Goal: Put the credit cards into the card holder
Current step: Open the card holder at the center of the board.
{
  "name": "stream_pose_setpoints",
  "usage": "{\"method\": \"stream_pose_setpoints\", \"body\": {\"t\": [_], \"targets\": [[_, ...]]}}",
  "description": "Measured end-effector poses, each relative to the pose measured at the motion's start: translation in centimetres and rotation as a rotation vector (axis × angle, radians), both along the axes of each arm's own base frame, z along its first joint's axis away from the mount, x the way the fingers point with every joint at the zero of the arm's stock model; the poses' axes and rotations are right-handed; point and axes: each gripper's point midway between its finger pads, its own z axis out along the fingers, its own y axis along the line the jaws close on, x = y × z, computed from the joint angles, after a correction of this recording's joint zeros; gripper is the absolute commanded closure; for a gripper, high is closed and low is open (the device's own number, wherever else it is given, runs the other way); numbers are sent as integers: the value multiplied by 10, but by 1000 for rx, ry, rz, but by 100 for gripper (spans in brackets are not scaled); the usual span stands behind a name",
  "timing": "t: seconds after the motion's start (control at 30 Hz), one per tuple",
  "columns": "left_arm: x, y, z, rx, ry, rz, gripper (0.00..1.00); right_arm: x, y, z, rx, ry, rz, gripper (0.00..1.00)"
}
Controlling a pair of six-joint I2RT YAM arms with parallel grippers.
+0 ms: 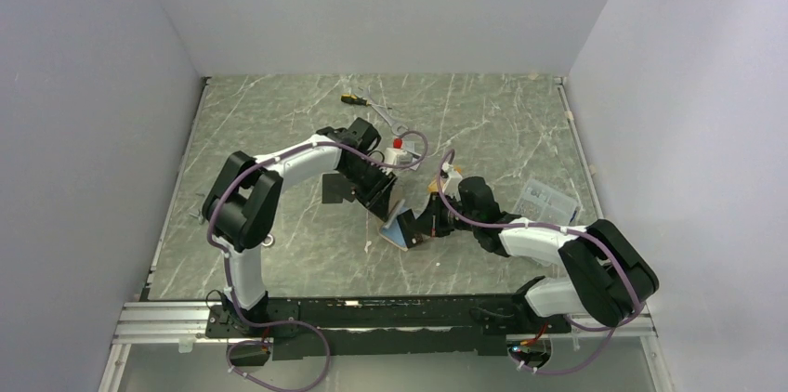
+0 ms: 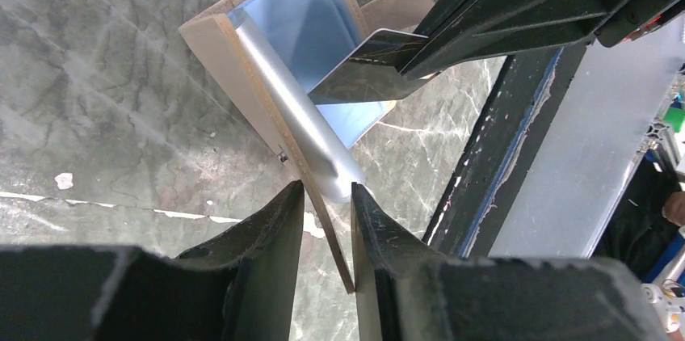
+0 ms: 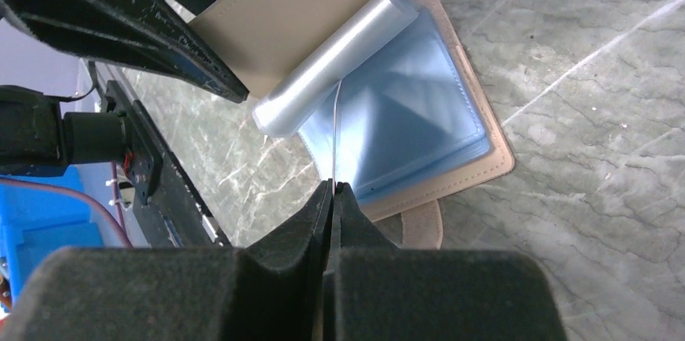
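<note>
Top external view: on a grey marble table [image 1: 279, 123], two arms meet at mid-table over the open tan card holder [image 1: 401, 228]. The left gripper [image 2: 327, 193] is narrowly parted, its fingers [image 2: 279, 232] straddling the holder's cover edge. The right gripper [image 3: 332, 189] is clamped on a black card [image 2: 363, 66]. The card's far end lies over the blue pockets [image 3: 404, 115]; whether it is inside one I cannot tell.

Left end effector [image 2: 326, 187] and right end effector [image 3: 333, 186] hem card holder [image 3: 266, 18] (both sides).

Overhead view, close wrist views share card holder [image 2: 210, 42]
</note>
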Motion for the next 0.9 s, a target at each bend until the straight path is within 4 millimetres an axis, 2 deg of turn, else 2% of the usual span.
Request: {"method": "stream_pose_setpoints", "body": {"t": [0.3, 0.5, 0.6, 0.73, 0.9], "targets": [[7, 8, 4, -44, 39, 38, 71, 1, 6, 6, 29, -12, 26, 100], [7, 15, 0, -42, 51, 68, 86, 2, 8, 8, 38, -16, 36, 100], [9, 17, -2, -27, 48, 83, 89, 4, 10, 10, 43, -21, 38, 100], [11, 18, -3, -17, 43, 96, 88, 6, 12, 9, 43, -18, 39, 100], [12, 19, -5, -16, 48, 106, 81, 8, 15, 10, 54, -21, 51, 100]]}}
